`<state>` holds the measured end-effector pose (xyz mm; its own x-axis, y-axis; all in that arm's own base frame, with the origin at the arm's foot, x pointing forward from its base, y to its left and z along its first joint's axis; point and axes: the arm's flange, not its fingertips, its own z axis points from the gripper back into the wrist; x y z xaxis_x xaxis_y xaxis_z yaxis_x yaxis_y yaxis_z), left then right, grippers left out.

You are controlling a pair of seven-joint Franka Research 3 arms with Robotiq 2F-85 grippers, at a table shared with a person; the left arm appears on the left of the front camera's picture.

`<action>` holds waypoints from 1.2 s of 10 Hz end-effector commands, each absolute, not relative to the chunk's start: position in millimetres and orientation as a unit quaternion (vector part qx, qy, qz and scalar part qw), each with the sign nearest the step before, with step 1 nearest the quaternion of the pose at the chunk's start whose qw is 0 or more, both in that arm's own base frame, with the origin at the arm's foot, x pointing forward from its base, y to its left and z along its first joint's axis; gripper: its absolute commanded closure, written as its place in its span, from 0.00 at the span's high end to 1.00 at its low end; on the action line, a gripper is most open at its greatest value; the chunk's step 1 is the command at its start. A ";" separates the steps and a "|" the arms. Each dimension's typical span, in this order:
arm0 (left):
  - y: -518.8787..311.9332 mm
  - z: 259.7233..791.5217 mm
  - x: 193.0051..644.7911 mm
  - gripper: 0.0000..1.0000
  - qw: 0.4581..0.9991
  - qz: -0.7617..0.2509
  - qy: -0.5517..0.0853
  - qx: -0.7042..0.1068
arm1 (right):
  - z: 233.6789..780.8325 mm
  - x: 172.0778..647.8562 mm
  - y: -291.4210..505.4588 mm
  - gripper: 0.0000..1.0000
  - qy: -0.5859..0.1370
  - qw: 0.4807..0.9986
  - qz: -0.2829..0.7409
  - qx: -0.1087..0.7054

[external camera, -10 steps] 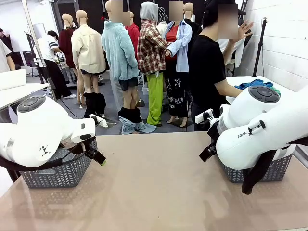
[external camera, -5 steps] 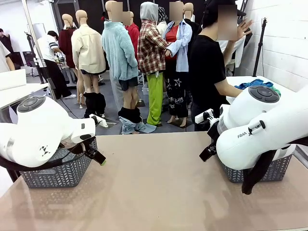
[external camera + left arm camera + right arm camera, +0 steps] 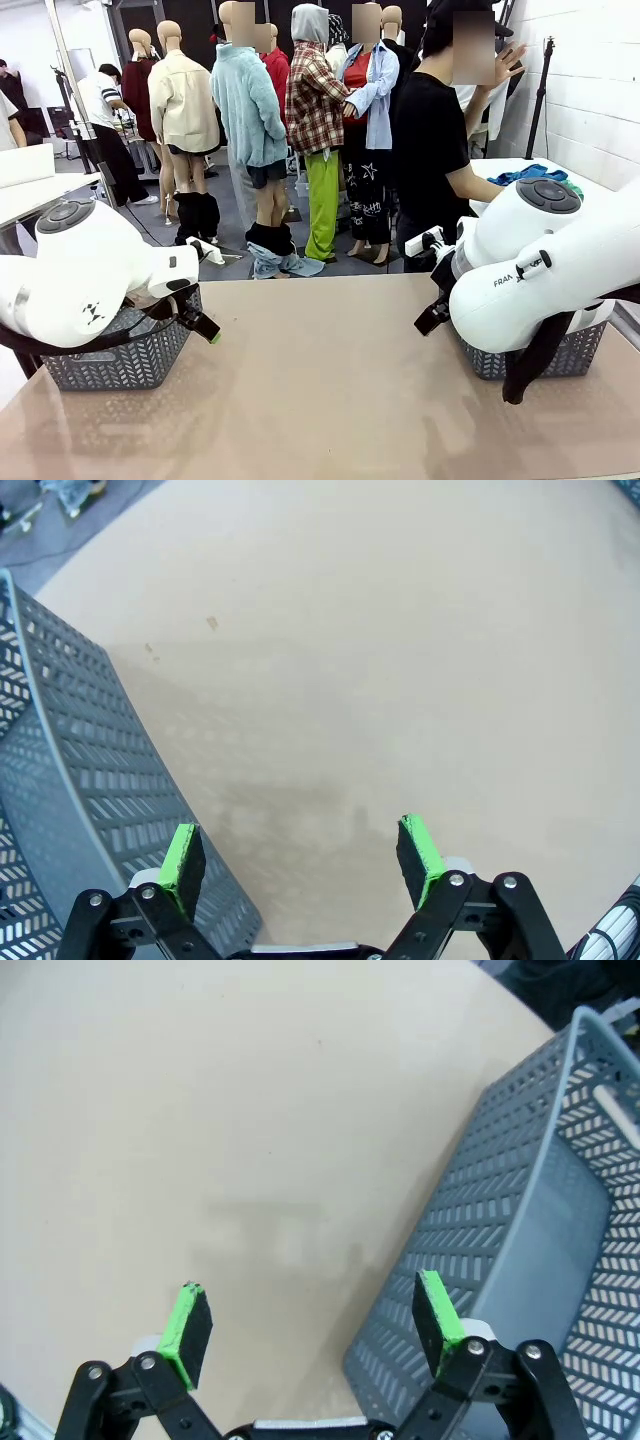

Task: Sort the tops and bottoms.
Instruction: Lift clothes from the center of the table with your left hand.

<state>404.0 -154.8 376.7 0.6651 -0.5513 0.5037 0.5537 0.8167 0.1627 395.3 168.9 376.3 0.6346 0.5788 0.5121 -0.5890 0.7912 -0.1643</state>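
Left gripper: jaws spread wide, nothing between pads. Hovers over bare tabletop; left basket wall just beside one finger.
Right gripper: likewise wide apart, empty; right basket close by one finger.
Progress: judged at start. No cloth seen in either basket, none on tabletop.
Blue top and green bottoms heaped on white side table beyond; person reaches arm toward them.
Room: broad free middle between baskets. Mesh walls are nearest snag risk for fingers.
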 end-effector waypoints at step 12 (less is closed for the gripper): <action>27.1 524.0 377.4 1.00 0.894 -0.088 -0.418 0.132 | 479.0 361.5 -36.6 1.00 -0.451 0.889 -0.074 -0.034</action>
<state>399.3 19.5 539.5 0.5911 -0.3240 0.7387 0.1284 0.9419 0.3103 399.7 -35.9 519.0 0.5826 -0.0066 0.8127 0.0670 0.9970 -0.0399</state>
